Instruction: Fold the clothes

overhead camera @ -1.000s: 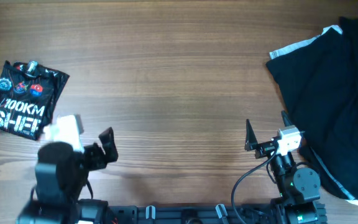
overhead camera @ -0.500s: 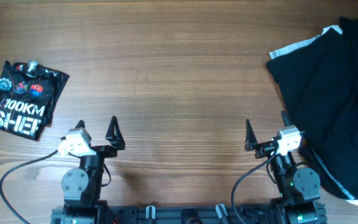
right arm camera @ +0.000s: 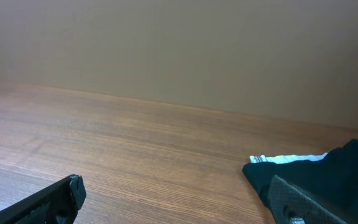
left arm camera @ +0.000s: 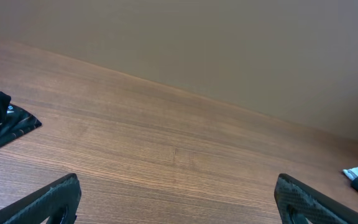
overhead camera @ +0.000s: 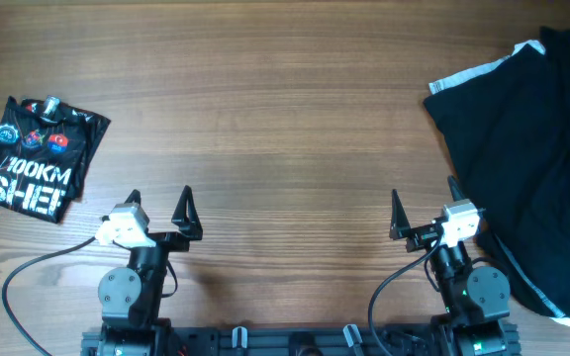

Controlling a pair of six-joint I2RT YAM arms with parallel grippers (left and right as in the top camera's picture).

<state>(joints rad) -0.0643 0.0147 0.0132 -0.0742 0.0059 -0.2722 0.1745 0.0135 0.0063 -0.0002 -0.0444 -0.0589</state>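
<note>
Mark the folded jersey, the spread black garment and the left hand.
folded jersey [overhead camera: 33, 176], overhead view, on its white lettering.
spread black garment [overhead camera: 527, 129], overhead view, on its middle.
left hand [overhead camera: 158, 195], overhead view, midway between its fingertips.

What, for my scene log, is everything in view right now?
folded jersey: one, black with white lettering and round badges, far-left of the table
loose clothing: one heap, garment count unclear, black with white edging, right side, partly out of frame
table: one, brown wood grain, under everything
wall: one, plain beige, behind the table in both wrist views
cable: one, black, looped beside the left arm
left gripper: one, black fingers, open, near edge left
right gripper: one, black fingers, open, near edge right, beside the heap
</note>
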